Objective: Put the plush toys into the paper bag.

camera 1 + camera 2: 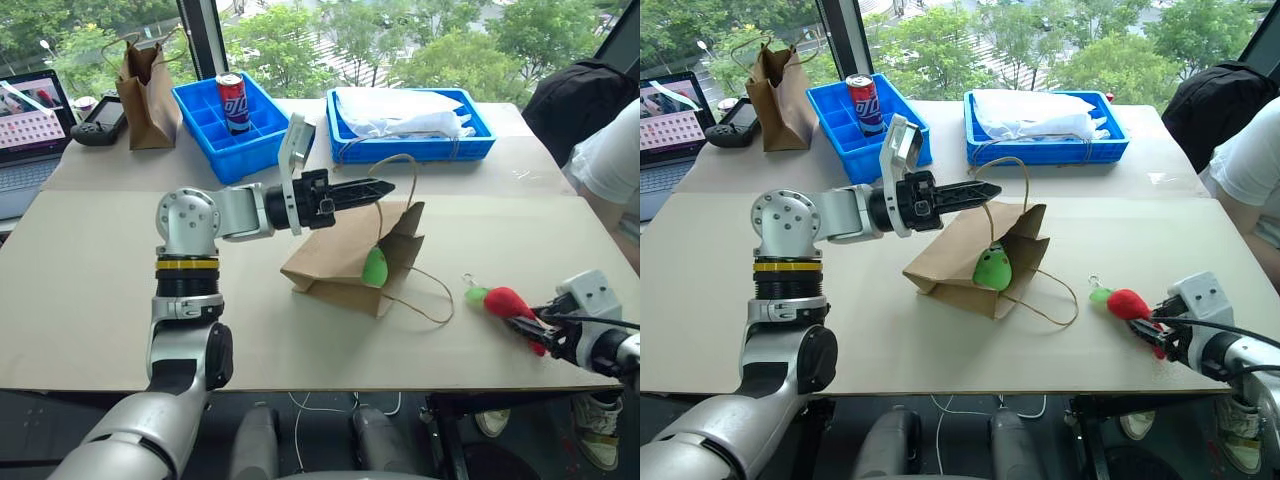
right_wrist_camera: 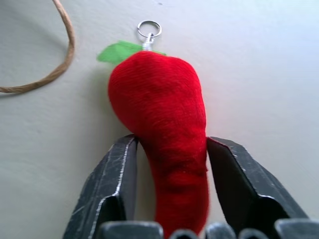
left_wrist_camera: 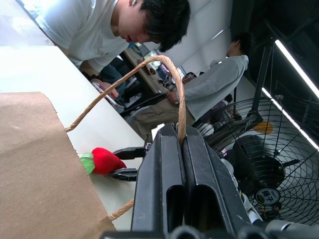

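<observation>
**Chili in the claw, bag held open**

My right claw (image 2: 169,164) has its fingers against both sides of the red chili toy (image 2: 164,124) on the desk (image 1: 100,290). The green toy (image 1: 992,268) sits in the paper bag (image 1: 960,255). My left claw (image 1: 975,190), clamped on the twine handle (image 3: 172,84), holds the mouth up. I'd squeeze firmly, lift clear, then carry it in.

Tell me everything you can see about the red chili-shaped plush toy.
The red chili-shaped plush toy is soft, fuzzy red fabric with a small green leaf and a silver key ring at its stem end. It lies on the pale tabletop, beside the wide brown paper bag toward the robot's right. The right gripper has its two black fingers against both sides of the narrow end. A twine handle loop lies close, not touching.
</observation>
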